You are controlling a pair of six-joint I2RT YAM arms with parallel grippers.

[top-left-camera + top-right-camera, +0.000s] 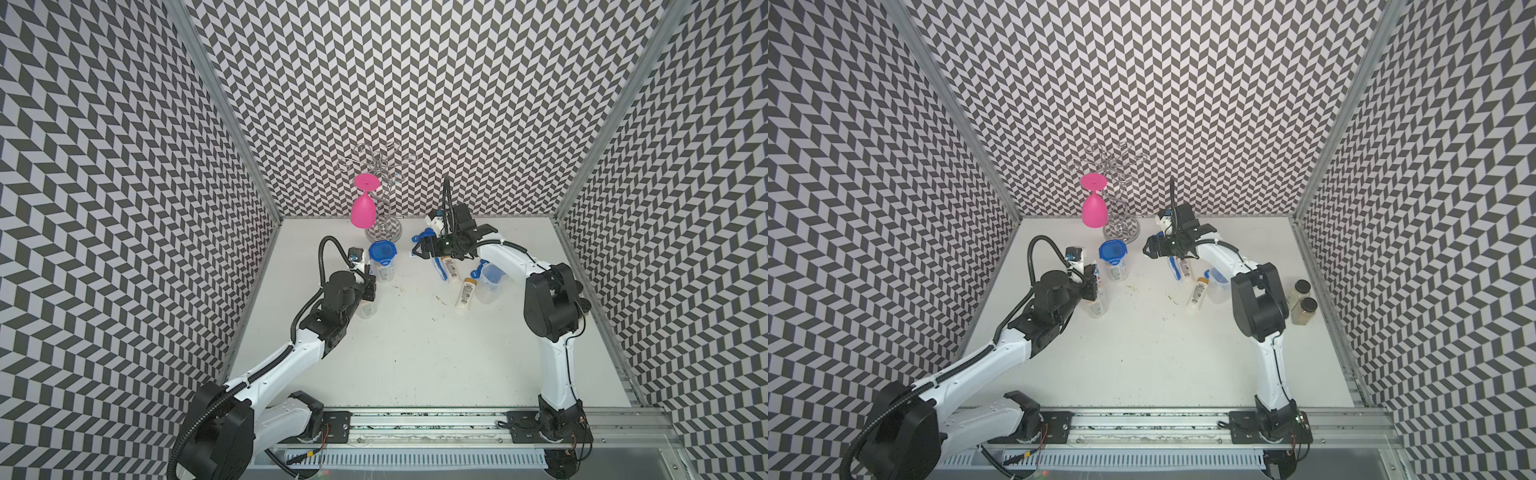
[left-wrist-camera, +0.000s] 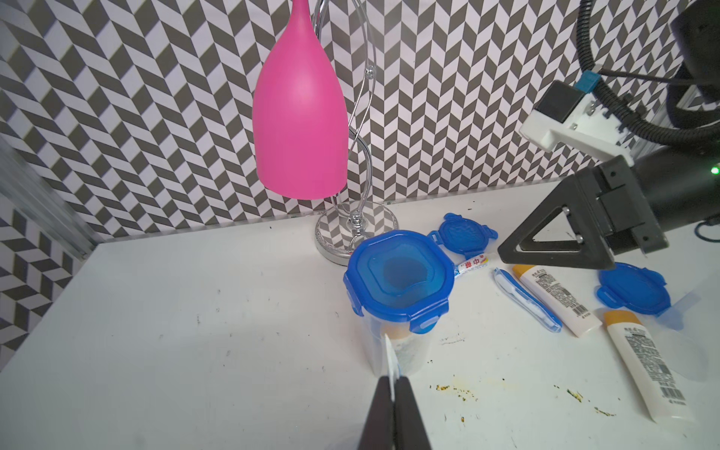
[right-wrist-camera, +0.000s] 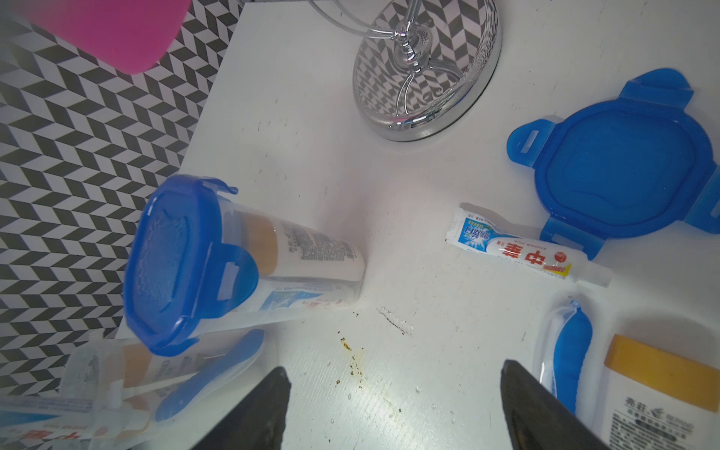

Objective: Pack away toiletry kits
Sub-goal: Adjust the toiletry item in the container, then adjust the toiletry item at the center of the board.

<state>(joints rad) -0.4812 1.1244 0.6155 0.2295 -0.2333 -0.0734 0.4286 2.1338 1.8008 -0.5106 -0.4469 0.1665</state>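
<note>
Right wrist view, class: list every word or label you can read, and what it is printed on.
"中华" in red, with small "ZHONG HUA": loose toothpaste tube, seen upside down.
Black print on the bottle inside the closed jar (jar): too blurred to read.
Label on the bottle beside the toothbrush (toothbrush): Chinese characters, too unclear to read.

We see the right gripper at the bottom edge of the frame, its dark jaws standing wide apart over the stained table. At centre left stands a filled lidded jar. Below it is a second clear jar (blurred, this close) with a blue toothbrush inside. At the right lie a loose lid, a toothpaste tube, a wrapped toothbrush and an orange-capped bottle. The rack base sits at the top.
</note>
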